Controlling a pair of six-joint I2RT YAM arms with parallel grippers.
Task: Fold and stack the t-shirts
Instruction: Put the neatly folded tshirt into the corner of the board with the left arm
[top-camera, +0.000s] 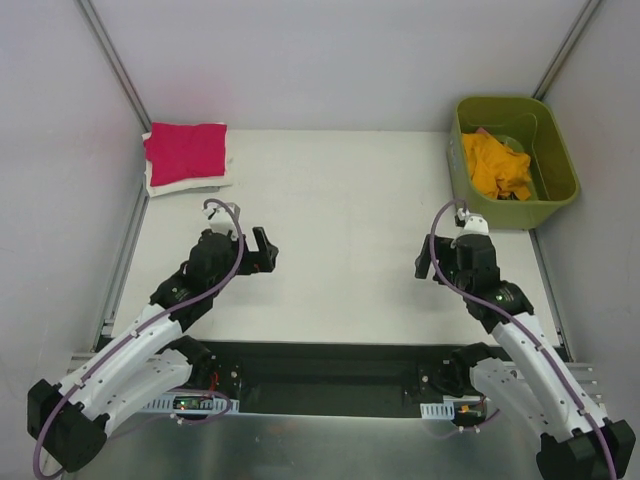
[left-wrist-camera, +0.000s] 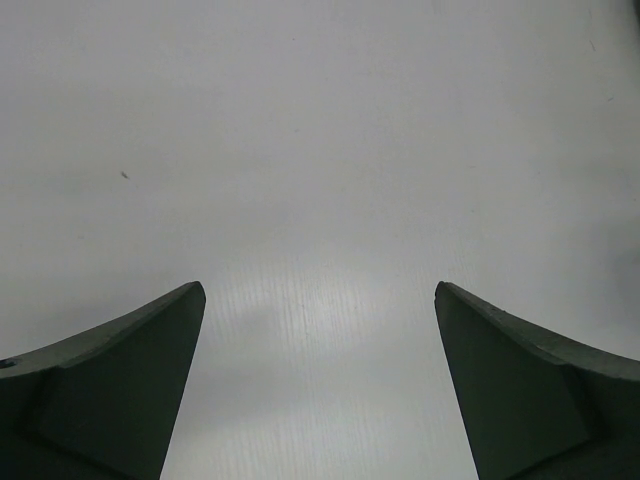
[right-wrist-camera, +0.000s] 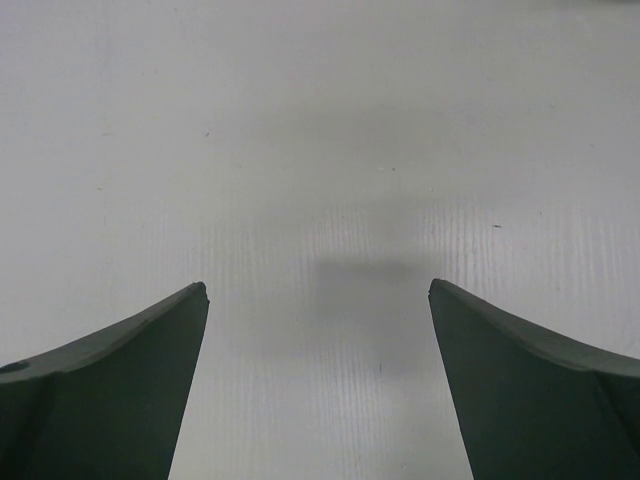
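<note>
A folded magenta-pink t-shirt (top-camera: 186, 152) lies on top of a folded white t-shirt (top-camera: 192, 184) at the table's far left corner. An orange-yellow t-shirt (top-camera: 497, 166) sits crumpled inside the olive-green bin (top-camera: 563, 158) at the far right. My left gripper (top-camera: 266, 250) (left-wrist-camera: 320, 290) hangs open over bare table in the left middle, well short of the stack. On the right side my right gripper (top-camera: 430, 262) (right-wrist-camera: 318, 288) also stands open above bare table, in front of the bin. Both wrist views show only white table surface between the dark fingers.
The white table (top-camera: 340, 230) is walled by pale panels on the left, back and right, with metal rails (top-camera: 120, 250) along the sides. A dark strip (top-camera: 320, 375) holding the arm bases runs along the near edge.
</note>
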